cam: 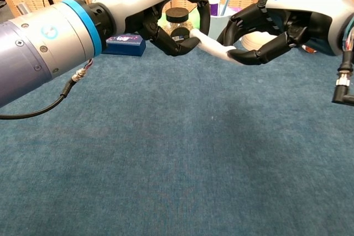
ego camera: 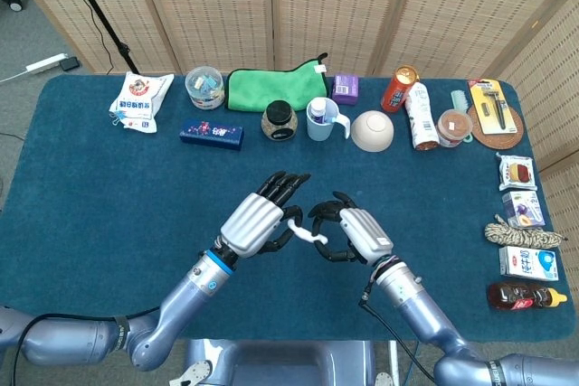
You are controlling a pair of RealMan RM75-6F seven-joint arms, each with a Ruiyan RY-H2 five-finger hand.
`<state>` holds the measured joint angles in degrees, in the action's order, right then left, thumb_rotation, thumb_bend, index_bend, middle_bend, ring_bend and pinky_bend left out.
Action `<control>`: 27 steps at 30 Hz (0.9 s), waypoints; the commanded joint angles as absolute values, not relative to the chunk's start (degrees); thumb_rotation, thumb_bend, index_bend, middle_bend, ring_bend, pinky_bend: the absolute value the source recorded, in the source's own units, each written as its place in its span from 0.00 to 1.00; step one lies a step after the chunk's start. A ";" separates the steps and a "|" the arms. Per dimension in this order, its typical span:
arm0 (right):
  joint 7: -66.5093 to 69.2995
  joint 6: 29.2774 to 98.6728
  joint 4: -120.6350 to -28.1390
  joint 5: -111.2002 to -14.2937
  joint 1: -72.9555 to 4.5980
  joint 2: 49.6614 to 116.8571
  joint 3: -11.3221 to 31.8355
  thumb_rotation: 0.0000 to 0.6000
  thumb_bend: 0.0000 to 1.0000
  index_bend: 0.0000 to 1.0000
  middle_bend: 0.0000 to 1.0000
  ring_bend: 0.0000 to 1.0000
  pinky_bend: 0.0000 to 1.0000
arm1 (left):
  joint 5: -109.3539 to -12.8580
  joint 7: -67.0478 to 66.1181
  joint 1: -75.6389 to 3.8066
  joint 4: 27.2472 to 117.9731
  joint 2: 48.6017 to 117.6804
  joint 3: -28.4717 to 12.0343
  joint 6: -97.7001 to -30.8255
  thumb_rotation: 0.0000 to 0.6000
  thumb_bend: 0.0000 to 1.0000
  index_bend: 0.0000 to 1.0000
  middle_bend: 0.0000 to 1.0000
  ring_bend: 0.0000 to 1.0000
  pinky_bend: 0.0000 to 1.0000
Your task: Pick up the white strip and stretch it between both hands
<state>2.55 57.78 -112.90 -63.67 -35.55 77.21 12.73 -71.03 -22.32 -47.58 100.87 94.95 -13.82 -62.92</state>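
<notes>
While the table (ego camera: 81, 187) carries a row of clutter along its far edge, both hands work above its bare near middle. Left hand (ego camera: 258, 221) pinches one end of the strip (cam: 213, 47), and right hand (ego camera: 355, 234) curls its dark fingers (cam: 249, 56) round the other end. Strip hangs lifted off the cloth, short and slightly bent between them. Pick-up looks done; the stretch seems barely begun, since the hands sit close together and must draw apart.
</notes>
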 commanded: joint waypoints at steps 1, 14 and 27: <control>2.62 57.85 -112.78 -63.73 -35.47 77.05 12.73 1.00 0.61 0.65 0.32 0.23 0.00 | -71.12 -22.21 -47.48 101.00 94.69 -13.78 -63.09 1.00 0.49 0.78 0.00 0.00 0.00; 2.93 58.17 -112.14 -63.68 -34.76 75.33 12.52 1.00 0.62 0.65 0.32 0.23 0.00 | -71.85 -20.97 -46.70 101.43 92.12 -13.83 -63.88 1.00 0.50 0.79 0.00 0.00 0.00; 4.79 58.47 -111.21 -64.48 -32.75 72.14 11.57 1.00 0.62 0.65 0.32 0.23 0.00 | -73.48 -16.72 -44.24 102.96 84.96 -14.20 -65.24 1.00 0.50 0.79 0.00 0.00 0.00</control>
